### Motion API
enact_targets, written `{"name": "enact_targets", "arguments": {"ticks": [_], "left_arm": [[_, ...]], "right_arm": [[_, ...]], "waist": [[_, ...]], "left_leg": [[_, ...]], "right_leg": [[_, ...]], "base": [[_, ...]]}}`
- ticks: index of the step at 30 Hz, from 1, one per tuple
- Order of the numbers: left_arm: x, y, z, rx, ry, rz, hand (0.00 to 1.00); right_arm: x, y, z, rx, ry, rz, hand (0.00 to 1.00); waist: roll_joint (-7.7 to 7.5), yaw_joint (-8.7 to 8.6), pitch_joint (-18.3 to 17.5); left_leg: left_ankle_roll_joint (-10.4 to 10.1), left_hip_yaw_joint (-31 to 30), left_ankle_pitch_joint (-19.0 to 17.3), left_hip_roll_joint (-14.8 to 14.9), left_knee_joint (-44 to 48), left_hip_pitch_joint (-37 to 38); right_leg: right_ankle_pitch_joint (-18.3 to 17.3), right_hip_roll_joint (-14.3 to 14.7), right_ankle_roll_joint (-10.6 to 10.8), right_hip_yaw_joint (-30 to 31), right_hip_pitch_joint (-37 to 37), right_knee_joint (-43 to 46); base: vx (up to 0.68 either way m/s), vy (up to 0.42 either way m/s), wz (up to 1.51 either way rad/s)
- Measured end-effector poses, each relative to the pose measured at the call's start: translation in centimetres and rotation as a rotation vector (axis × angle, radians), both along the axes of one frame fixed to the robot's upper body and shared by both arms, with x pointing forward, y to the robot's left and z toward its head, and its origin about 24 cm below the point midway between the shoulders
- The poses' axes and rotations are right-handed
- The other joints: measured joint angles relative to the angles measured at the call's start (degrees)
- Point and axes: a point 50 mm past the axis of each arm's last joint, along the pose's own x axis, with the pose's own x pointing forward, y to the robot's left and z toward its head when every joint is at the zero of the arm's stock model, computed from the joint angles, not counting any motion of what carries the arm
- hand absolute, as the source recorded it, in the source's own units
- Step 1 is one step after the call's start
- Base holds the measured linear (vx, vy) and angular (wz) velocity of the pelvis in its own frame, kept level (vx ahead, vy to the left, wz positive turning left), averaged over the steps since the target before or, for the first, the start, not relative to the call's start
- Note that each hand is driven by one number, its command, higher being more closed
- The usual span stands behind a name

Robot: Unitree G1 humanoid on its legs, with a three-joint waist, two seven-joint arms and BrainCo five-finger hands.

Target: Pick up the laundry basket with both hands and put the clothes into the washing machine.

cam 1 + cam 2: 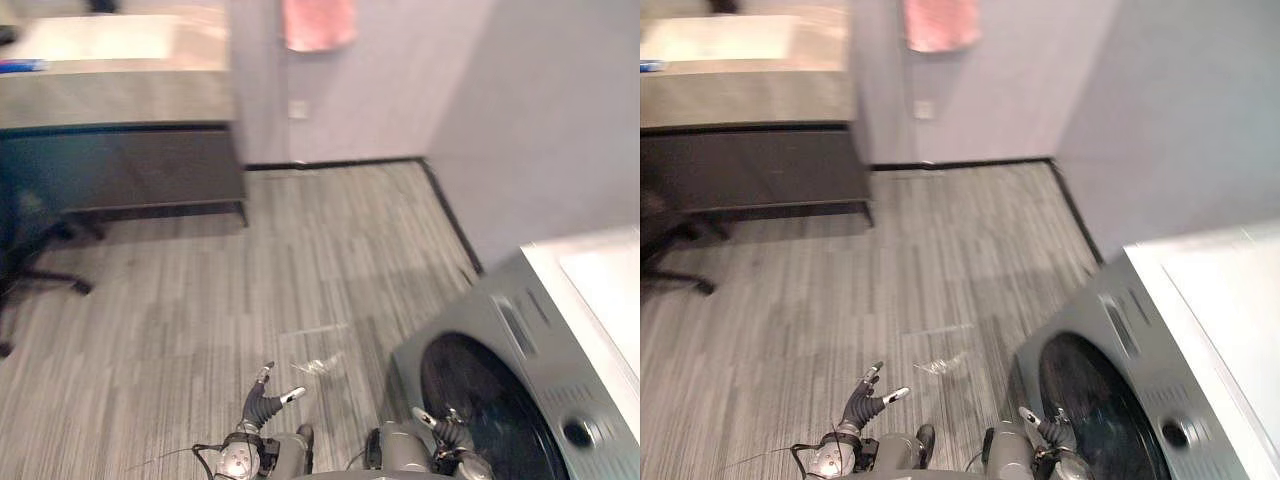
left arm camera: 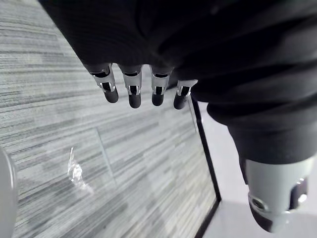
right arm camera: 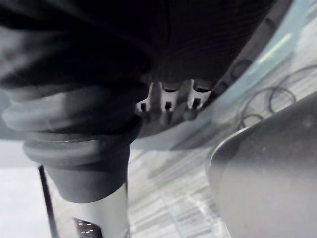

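Low at the right edge, the washing machine (image 1: pixel 515 335) is cut off by the frame. Whether its dark round door (image 1: pixel 480 410) is open or glazed I cannot tell. Just before it the right hand (image 1: pixel 447 428) hangs loose-fingered, holding nothing. Well to its left, the left hand (image 1: pixel 260 405) spreads straight fingers, empty, near a clear plastic scrap (image 1: pixel 320 366). Wide floor (image 1: pixel 200 300) runs to a partly cropped worktop (image 1: pixel 110 95) and a pink cloth (image 1: pixel 320 25) on the wall.
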Motion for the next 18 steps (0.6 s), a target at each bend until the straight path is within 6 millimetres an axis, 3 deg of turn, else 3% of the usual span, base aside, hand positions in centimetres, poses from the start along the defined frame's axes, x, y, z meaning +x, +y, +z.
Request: {"name": "enact_targets", "arguments": {"ticks": [2,5,7,9,10,11,13,15,18], "left_arm": [[0.1,1.0,-0.1,0.03,0.002,-0.006,0.0],[-0.4,0.9,-0.8,0.021,0.041,0.017,0.0],[-1.4,1.1,-1.6,0.009,0.089,0.057,0.0],[-1.9,1.6,-2.1,0.019,0.119,0.071,0.0],[-1.7,1.6,-2.2,0.022,0.13,0.06,0.0],[-1.2,1.5,-2.3,0.033,0.132,0.034,0.0],[-1.0,1.7,-2.6,0.027,0.15,0.05,0.0],[-1.0,2.2,-2.9,0.024,0.171,0.103,0.0],[-1.1,2.7,-3.4,0.007,0.212,0.153,0.0]], "right_arm": [[0.2,1.0,-0.1,0.027,-0.007,-0.008,0.0],[2.2,0.9,0.6,0.016,-0.059,0.016,0.0],[2.4,1.0,0.6,0.014,-0.062,0.039,0.0],[2.0,1.5,0.5,0.025,-0.053,0.039,0.0],[1.9,1.4,0.4,0.024,-0.049,0.034,0.0],[1.4,1.1,0.3,0.015,-0.036,0.034,0.0],[1.1,0.3,0.2,-0.003,-0.023,0.026,0.0],[1.8,0.6,0.3,0.009,-0.037,0.009,0.0],[2.0,2.0,0.0,0.057,-0.026,0.009,0.0]], "waist": [[-2.22,0.91,-1.0],[0.93,2.54,-1.4],[1.81,2.42,-1.7],[2.06,1.88,-1.8],[1.79,1.65,-1.6],[1.73,1.7,-1.3],[2.2,1.96,-1.3],[1.24,2.86,-1.6],[0.61,2.7,-2.5]], "left_leg": [[-1.9,0.5,-2.3,-0.1,3.2,-2.2],[-3.8,2.4,-3.2,5.0,3.5,-4.2],[-4.6,1.6,-3.2,6.3,2.2,-4.3],[-6.5,2.3,-3.9,8.2,1.7,-4.2],[-8.1,7.6,-3.9,11.5,2.0,-4.6],[-8.3,14.7,-3.5,15.4,2.8,-5.3],[-8.0,21.7,-0.2,18.7,4.4,-5.3],[-7.7,23.5,-0.1,18.4,4.3,-5.9],[-6.9,24.9,0.8,17.7,1.7,-5.5]], "right_leg": [[6.9,-1.8,-0.3,-3.7,1.7,-5.5],[7.8,1.5,-1.5,-8.4,2.0,-7.6],[7.8,2.4,-1.6,-10.0,2.1,-8.3],[6.8,2.6,-3.0,-12.5,3.8,-8.7],[6.1,2.5,-3.6,-14.4,5.4,-9.3],[4.5,2.1,-4.1,-16.5,7.4,-9.9],[2.9,0.9,-3.2,-18.2,8.0,-8.0],[3.5,0.5,-2.7,-17.8,7.8,-8.8],[6.0,0.5,-2.1,-16.9,7.9,-12.5]], "base": [[0.23,-0.29,1.2],[0.15,-0.245,0.5],[0.1,-0.211,0.2],[0.07,-0.18,0.49],[0.04,-0.104,0.91],[0.03,-0.077,0.97],[0.02,0.043,0.7],[0.0,0.093,0.1],[-0.02,0.063,-0.16]]}}
